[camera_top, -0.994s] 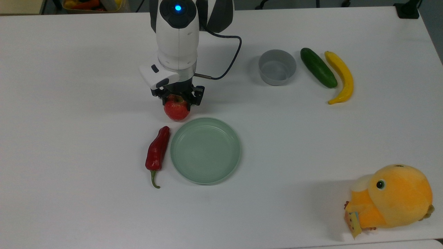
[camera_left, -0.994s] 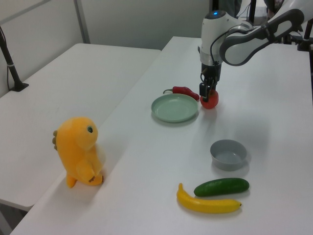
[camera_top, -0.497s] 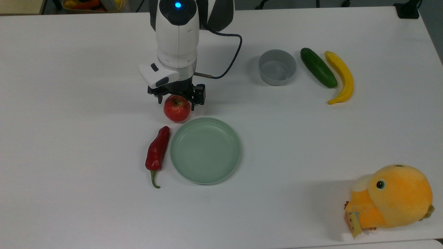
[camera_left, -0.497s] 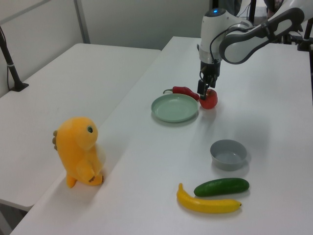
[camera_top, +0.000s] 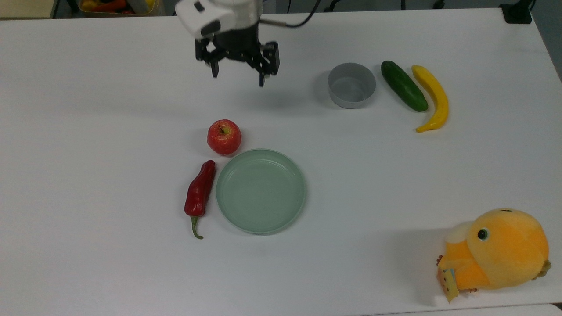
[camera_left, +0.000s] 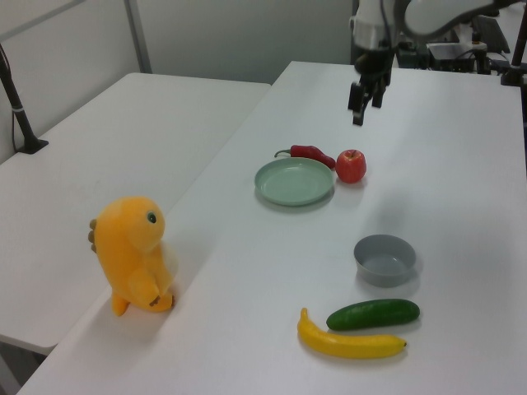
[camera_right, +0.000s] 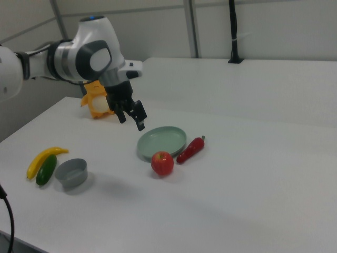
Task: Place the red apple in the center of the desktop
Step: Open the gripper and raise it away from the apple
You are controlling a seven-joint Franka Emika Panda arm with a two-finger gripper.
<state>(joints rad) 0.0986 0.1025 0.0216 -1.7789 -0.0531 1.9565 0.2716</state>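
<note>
So starting at the near edge of the top view, the orange plush toy [camera_top: 496,252] sits off in the right corner, nothing to do with anything. Further in there's the pale green plate [camera_top: 261,190] with the red chili pepper [camera_top: 200,193] lying just beside its left rim, and right behind those two is the red apple [camera_top: 224,137], sitting on its own on the worktop [camera_top: 88,197], stem up, close to touching the plate's far rim but not on it. That's the big change: half a second ago the hand was still right down around the apple, and now the hand [camera_top: 239,72] has let go and pulled up and away toward the far side, fingers spread apart with nothing between them (the right view shows it hanging well above the surface, clear of the fruit). The apple hasn't rolled since release, same spot as before. Far right, the grey bowl [camera_top: 351,85], cucumber [camera_top: 404,85] and banana [camera_top: 432,97] are untouched. My read is the placing is basically done, apple's roughly mid-table, and what's left is just the arm backing off.
</note>
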